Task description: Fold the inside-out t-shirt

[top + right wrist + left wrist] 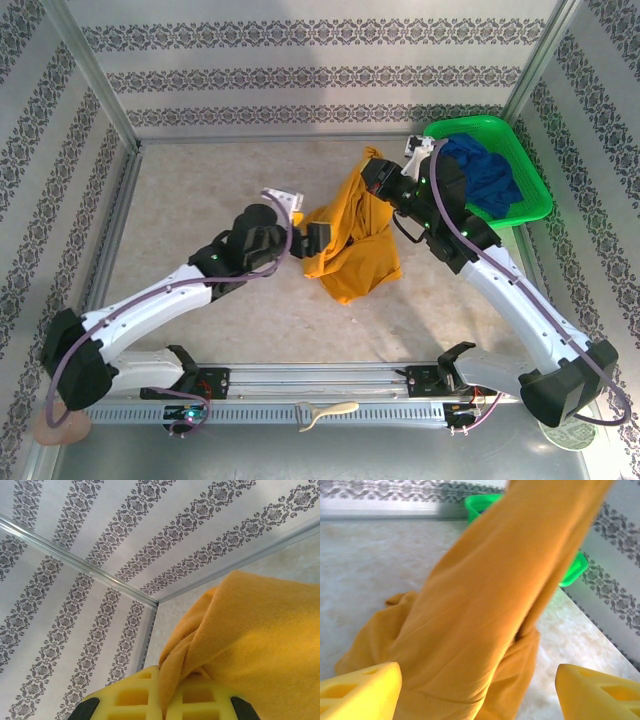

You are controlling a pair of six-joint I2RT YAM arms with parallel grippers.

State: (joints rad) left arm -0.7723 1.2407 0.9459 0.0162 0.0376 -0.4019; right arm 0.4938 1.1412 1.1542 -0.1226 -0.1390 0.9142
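Right claw (pixel 163 700) clamps the one yellow t-shirt (pixel 352 245); left claw (pixel 478 692) gapes apart.

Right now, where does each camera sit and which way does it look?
Top external: above and behind the arms, looking down on the table; both arms, the left end effector and right end effector show.
Left wrist: on the left arm, looking across the table toward the green basket; its yellow fingers flank the hanging t-shirt.
Right wrist: on the right arm, tilted up at the patterned wall corner; its fingers pinch the t-shirt.
Shared: top and left wrist both show t-shirt and green basket.
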